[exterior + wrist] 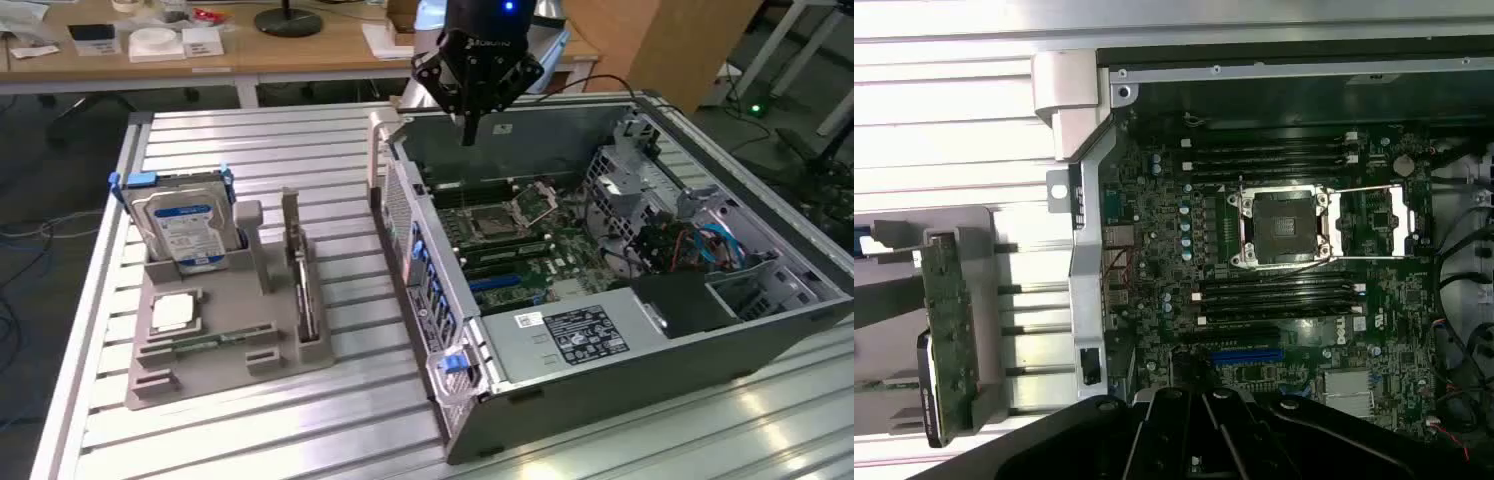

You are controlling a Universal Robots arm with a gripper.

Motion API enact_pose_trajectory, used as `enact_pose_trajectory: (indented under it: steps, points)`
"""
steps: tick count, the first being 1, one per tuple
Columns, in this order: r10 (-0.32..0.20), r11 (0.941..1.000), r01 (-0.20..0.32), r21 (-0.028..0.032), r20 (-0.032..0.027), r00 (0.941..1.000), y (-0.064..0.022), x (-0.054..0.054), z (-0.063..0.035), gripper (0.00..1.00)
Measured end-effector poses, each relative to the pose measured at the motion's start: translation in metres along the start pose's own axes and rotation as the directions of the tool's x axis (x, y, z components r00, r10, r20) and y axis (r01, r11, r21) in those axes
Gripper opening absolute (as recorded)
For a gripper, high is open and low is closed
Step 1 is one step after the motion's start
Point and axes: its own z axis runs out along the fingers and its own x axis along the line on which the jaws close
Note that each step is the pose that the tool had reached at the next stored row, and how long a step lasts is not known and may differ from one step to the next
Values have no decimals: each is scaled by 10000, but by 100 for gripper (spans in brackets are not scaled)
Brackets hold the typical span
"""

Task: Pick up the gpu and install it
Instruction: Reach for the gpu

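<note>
Empty gripper (pixel 470 135) over case (pixel 416 215), fingers together. The gpu (pixel 304 290) sits edge-up in tray (pixel 200 385), toward exterior view's left (long axis approx. parallel w/ case wall).

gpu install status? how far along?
Done: nothing yet. The thin flat dark circuit card stands on edge in the grey holder on the table. In hand: nothing; the end effector hovers over the open computer case. Left: pickup and install; the blue motherboard slot is empty.
</note>
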Motion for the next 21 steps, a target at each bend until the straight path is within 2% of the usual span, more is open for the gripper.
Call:
enact_pose_trajectory:
  steps: [7,21]
  points:
    - [0,10000,0,0,0,10000,-4,51,-2,11]
    - [-1,10000,1,0,0,10000,-26,347,-9,11]
